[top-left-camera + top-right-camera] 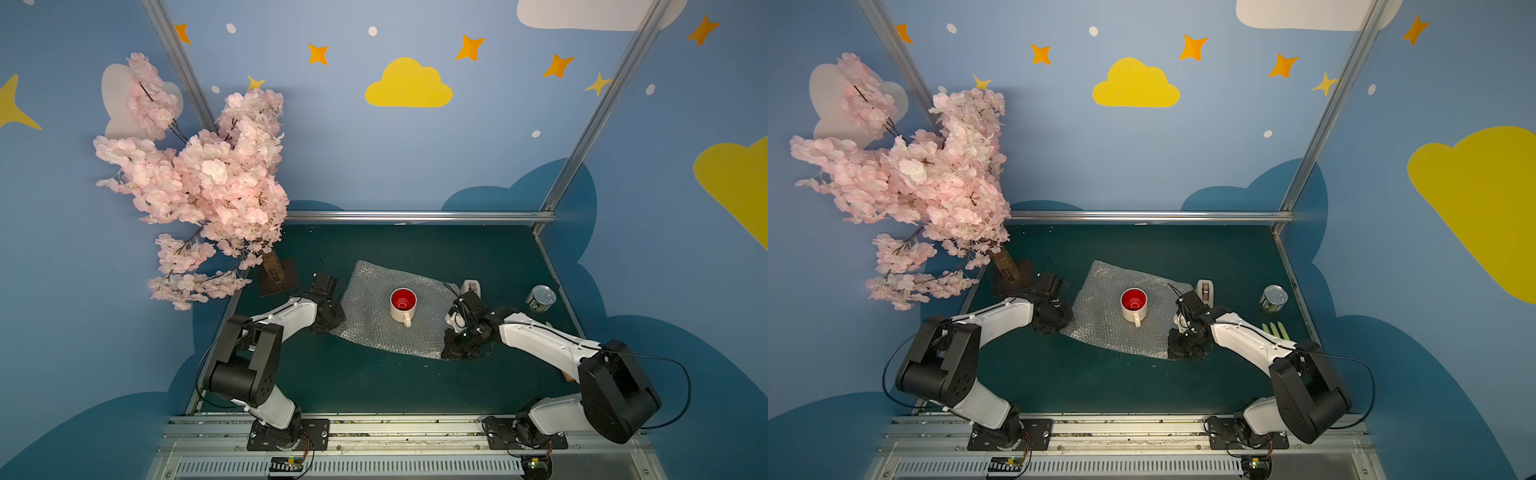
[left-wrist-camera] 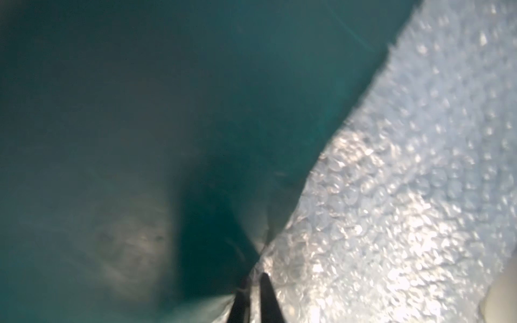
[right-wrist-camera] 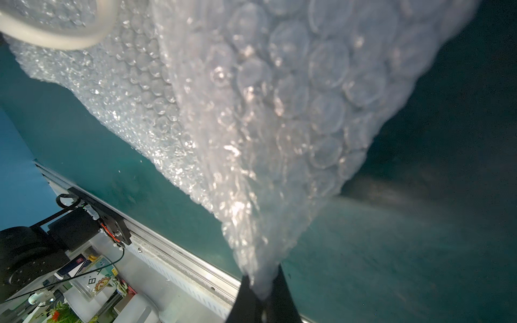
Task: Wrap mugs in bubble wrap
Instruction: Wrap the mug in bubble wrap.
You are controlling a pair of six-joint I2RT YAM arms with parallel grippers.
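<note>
White mug [image 1: 403, 305] [image 1: 1134, 305] stands upright at about the middle of the green table [image 1: 374, 386], red inside facing up, handle pointing to the near edge. It sits on the bubble wrap [image 1: 365, 316] [image 1: 1100, 309], which lies spread out and skewed under it, mostly flat, with one corner reaching toward the far edge. Left gripper [image 1: 332, 328] is down at the sheet's left side; in the left wrist view its black fingers [image 2: 267, 296] are closed together with the wrap's edge [image 2: 377, 209] pinched between them. Right gripper [image 1: 451, 351] is at the sheet's near right corner; in the right wrist view [image 3: 261, 282] the jaws are clamped on that corner, the wrap [image 3: 265, 112] bunched and pulled up into them, and the mug's handle [image 3: 56, 36] shows at the frame edge. Beige tape dispenser [image 1: 471, 286] [image 1: 1205, 289] is just beyond the right gripper, beside the sheet's far right corner. Tin can [image 1: 541, 298] [image 1: 1273, 298] stands near the table's right edge, apart from the wrap. Pink cherry blossom tree [image 1: 199, 183] is at the far left corner.
</note>
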